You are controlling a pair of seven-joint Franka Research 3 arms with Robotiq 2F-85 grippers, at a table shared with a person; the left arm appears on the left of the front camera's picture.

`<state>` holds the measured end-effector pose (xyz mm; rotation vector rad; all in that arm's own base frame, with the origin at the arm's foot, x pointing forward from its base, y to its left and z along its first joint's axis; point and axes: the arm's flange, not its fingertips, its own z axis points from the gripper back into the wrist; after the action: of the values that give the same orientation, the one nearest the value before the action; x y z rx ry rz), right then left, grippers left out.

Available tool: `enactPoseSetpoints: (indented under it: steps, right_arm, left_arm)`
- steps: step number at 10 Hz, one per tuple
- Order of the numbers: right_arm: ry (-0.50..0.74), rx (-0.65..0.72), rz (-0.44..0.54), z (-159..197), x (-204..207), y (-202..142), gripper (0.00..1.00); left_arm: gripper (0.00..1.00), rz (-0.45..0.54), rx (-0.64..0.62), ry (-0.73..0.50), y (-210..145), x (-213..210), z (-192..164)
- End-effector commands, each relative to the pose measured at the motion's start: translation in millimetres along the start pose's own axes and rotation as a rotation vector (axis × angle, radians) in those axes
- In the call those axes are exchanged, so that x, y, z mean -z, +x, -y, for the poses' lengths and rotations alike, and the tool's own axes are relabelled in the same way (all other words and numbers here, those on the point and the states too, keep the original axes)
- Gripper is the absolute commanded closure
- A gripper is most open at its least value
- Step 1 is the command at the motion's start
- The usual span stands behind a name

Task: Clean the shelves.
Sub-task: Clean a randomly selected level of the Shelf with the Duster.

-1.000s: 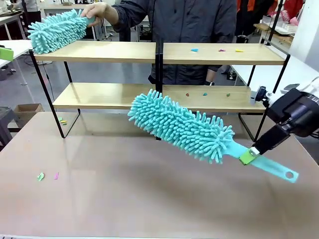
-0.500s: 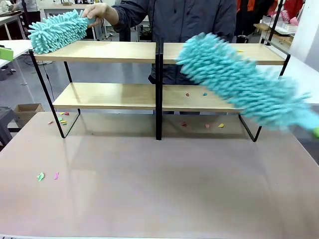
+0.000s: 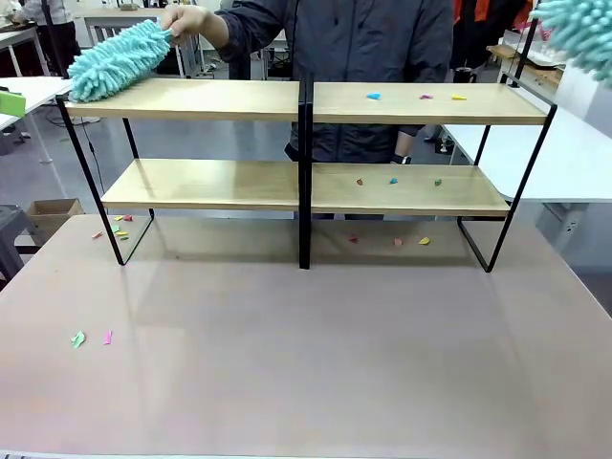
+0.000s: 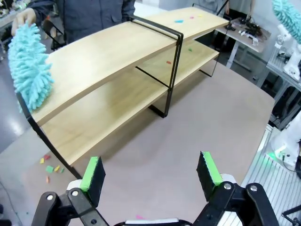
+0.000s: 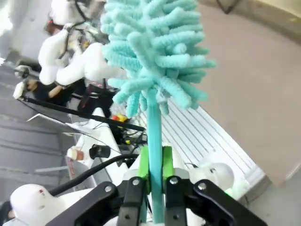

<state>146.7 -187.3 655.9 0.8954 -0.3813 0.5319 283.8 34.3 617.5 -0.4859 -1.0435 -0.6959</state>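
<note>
- Fingers of the right gripper (image 5: pixel 154 162) pinch the duster (image 5: pixel 155 42) by its handle, leaving its head free to sweep.
- Left gripper (image 4: pixel 150 172) hangs open, empty.
- Shelves (image 3: pixel 210 98) stand at the table's (image 3: pixel 306 363) far side; scraps (image 3: pixel 373 96) litter their right half.
- Person's hand (image 3: pixel 191 19) rests a second duster (image 3: pixel 120 59) on the top left end.

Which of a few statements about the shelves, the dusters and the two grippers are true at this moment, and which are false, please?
1. The right gripper is shut on the handle of a teal duster. True.
2. The left gripper holds a duster. False: its fingers stand open, with nothing between them.
3. A person's hand holds a second duster at the left end of the top board of the shelves. True.
4. The coloured scraps on the top board lie on its left half. False: they lie on its right half.
</note>
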Motion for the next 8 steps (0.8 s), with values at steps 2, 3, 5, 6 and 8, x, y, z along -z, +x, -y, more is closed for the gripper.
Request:
enactPoseSetpoints:
  steps: [2,3,5,6,8]
  right_arm:
    - [-0.144,0.101,0.079,7.1,-35.6,-5.1,0.88]
    - [-0.179,0.089,0.266,18.0,-26.3,-7.1,0.88]
    - [-0.111,0.061,0.018,0.3,-31.0,1.4,0.88]
    - [-0.111,0.061,0.018,0.3,-31.0,1.4,0.88]
    - [-0.111,0.061,0.018,0.3,-31.0,1.4,0.88]
  left_arm:
    - [0.0,0.002,-0.002,-0.008,-0.4,1.8,-0.6]
    - [0.0,0.002,-0.002,-0.008,-0.4,1.8,-0.6]
    - [0.0,0.002,-0.002,-0.008,-0.4,1.8,-0.6]
    - [0.0,0.002,-0.002,-0.008,-0.4,1.8,-0.6]
    - [0.0,0.002,-0.002,-0.008,-0.4,1.8,-0.6]
